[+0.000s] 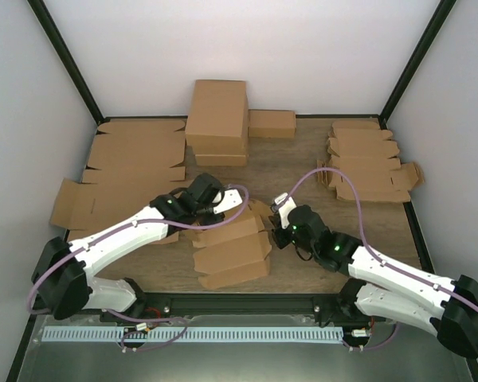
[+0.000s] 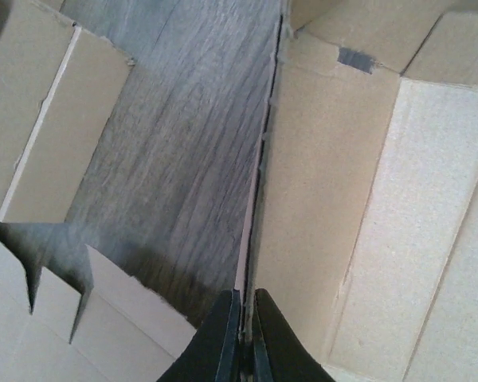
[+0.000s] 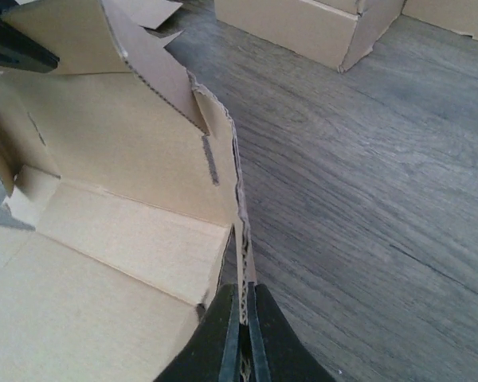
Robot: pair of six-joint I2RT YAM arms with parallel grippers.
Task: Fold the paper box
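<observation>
The paper box (image 1: 231, 247) is a brown cardboard blank, partly folded, lying at the table's near middle between the arms. My left gripper (image 1: 209, 208) is at its far left edge. In the left wrist view the gripper (image 2: 245, 322) is shut on the thin upright edge of a box wall (image 2: 334, 183). My right gripper (image 1: 277, 232) is at the box's right side. In the right wrist view it (image 3: 243, 314) is shut on the corrugated edge of another raised wall (image 3: 119, 151). The box floor (image 3: 88, 294) lies to its left.
A stack of folded boxes (image 1: 217, 119) and a smaller folded box (image 1: 272, 123) stand at the back. Flat blanks lie at the left (image 1: 131, 163) and back right (image 1: 366, 163). Blanks (image 2: 40, 119) flank the left gripper, and a folded box (image 3: 311, 24) lies beyond the right gripper.
</observation>
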